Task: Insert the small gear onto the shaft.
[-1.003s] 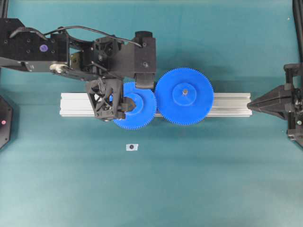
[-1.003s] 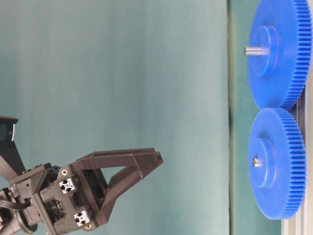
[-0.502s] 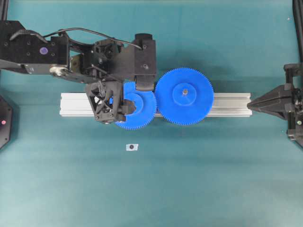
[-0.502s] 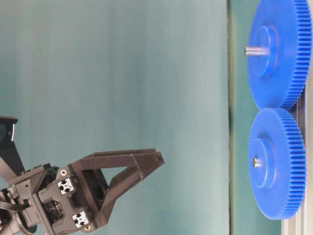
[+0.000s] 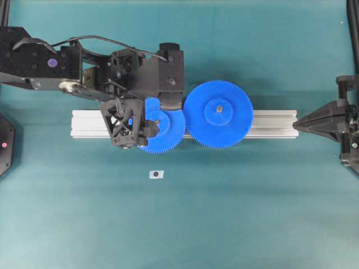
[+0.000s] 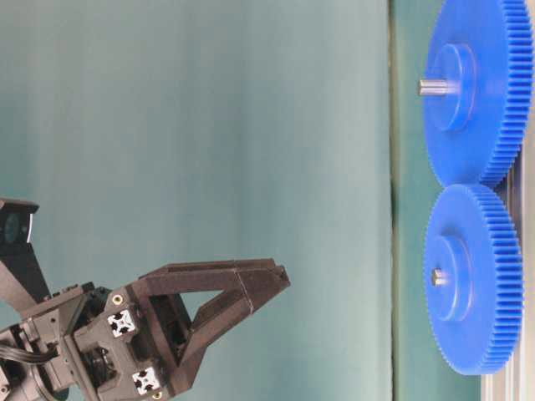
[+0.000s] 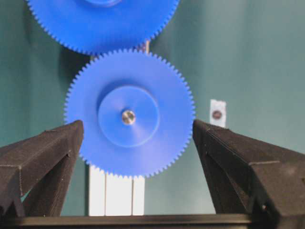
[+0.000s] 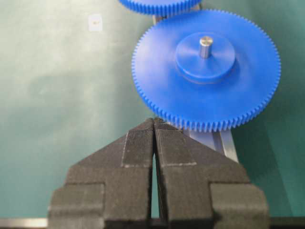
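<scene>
We see the small blue plastic toothed gear (image 7: 129, 113) sitting on the thin grey metal shaft (image 7: 128, 117) on the silver aluminium rail (image 5: 269, 124), its teeth meeting the larger blue gear (image 5: 219, 114). The black left gripper (image 7: 136, 138) hangs over it with fingers spread wide to both sides, holding nothing. The black right gripper (image 8: 154, 125) waits at the rail's end, fingers pressed together and empty
</scene>
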Tool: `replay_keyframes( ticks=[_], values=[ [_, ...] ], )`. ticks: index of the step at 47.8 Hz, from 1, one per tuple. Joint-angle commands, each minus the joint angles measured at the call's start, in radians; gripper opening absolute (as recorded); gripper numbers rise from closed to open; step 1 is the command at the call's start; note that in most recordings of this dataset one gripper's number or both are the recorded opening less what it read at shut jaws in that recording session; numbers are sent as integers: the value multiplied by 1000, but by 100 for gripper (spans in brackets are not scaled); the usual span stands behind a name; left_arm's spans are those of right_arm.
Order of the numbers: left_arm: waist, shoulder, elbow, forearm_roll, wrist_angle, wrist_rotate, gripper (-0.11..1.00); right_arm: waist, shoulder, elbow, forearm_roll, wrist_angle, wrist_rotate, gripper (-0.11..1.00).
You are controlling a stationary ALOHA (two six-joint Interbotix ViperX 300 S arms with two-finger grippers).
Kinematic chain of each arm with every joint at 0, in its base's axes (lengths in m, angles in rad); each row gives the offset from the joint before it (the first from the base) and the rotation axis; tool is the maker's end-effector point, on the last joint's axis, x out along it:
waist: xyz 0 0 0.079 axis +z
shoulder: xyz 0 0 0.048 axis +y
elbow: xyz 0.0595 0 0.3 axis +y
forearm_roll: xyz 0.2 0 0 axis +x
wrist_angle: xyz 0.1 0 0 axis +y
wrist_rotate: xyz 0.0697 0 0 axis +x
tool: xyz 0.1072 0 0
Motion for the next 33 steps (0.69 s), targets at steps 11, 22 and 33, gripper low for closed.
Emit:
replay_keyframes(
  ticks=[11, 22, 33],
  values=[
    [-6, -28, -11, 2, -5, -2, 90, -3, 6, -14, 2, -9, 9, 2],
    [-5, -28, -6, 2, -5, -2, 90, -3, 6, -12, 2, -9, 9, 2],
    [-5, -26, -5, 2, -5, -2, 90, -3, 6, -12, 2, -9, 9, 2]
  ],
)
